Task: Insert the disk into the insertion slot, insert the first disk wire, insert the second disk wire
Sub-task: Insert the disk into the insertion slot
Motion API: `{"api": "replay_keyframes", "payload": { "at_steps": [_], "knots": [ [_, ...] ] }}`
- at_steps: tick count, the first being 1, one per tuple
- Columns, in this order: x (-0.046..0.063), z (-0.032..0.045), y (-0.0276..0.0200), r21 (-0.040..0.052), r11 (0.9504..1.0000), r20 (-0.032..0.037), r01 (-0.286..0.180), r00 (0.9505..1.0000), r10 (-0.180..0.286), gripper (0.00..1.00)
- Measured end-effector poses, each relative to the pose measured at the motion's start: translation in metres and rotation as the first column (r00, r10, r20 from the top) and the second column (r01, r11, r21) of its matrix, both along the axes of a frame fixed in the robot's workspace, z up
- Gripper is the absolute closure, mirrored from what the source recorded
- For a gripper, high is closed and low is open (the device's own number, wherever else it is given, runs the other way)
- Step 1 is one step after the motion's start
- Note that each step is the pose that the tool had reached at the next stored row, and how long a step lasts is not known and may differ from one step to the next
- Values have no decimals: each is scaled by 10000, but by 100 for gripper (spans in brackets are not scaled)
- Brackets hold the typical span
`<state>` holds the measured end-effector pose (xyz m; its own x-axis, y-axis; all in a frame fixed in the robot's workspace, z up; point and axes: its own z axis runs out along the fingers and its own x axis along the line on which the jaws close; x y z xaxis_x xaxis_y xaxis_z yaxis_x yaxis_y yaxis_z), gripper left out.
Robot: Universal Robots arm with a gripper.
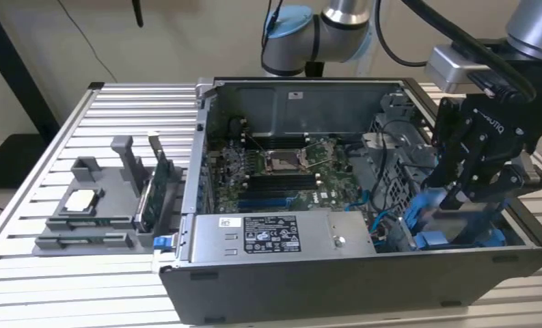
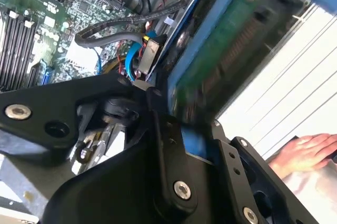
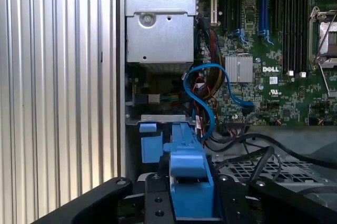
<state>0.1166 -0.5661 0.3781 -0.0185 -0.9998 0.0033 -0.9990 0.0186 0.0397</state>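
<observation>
Disk (image 1: 448,220): silver-grey drive in a bright blue carrier bracket, on edge and just let go by the fingers of the claw (image 1: 476,205). In the second wrist view its green circuit underside is turned toward the camera.

Claw: narrowed to the width of the carrier and just releasing it. Nothing is gripped.

Insertion slot (image 1: 430,240): dark metal bay with blue rails, located directly beneath the claw at the near corner of the computer case (image 1: 344,294). The disk is positioned over the mouth of the bay and is judged not yet seated. Whether its lower edge has entered the rails cannot be told.

Blue cable (image 3: 202,98): looped loose just beyond the claw, on the side toward the motherboard (image 3: 274,34). No connection to the disk is seen.

Black cables (image 3: 263,155): draped over the metal cage beside the claw and likewise not attached.

Hand (image 2: 305,153): a person's, beyond the edge of the slatted table (image 1: 33,287), on the side of the claw away from the motherboard.

Progress: the first step is judged under way and unfinished. Both wire insertions are judged outstanding.
</observation>
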Motion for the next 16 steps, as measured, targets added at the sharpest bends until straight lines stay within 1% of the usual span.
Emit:
{"api": "replay_keyframes", "payload": {
  "at_steps": [2, 3, 6, 7, 8, 10, 11, 12, 14, 16],
  "knots": [
    [0, 15, 0, -2, 10000, 0, 0, 10000, 0, 60],
    [0, 36, 0, 2, 10000, 0, 1, 10000, -1, 53],
    [0, 151, 0, 1, 10000, 0, 0, 10000, 0, 53],
    [0, 178, 0, 0, 10000, 0, 1, 10000, -1, 53],
    [0, 197, 1, 1, 10000, 0, 0, 10000, 0, 53],
    [0, 202, 15, 3, 10000, 14, -1, 10000, 1, 53],
    [0, 201, 23, 2, 10000, 75, -1, 10000, 1, 53],
    [1, 199, 29, 5, 10000, 163, -1, 9999, 1, 53],
    [0, 196, 55, 8, 10000, 366, -5, 9993, 4, 53],
    [0, 191, 92, 11, 10000, 545, -10, 9985, 9, 53]
  ]
}}
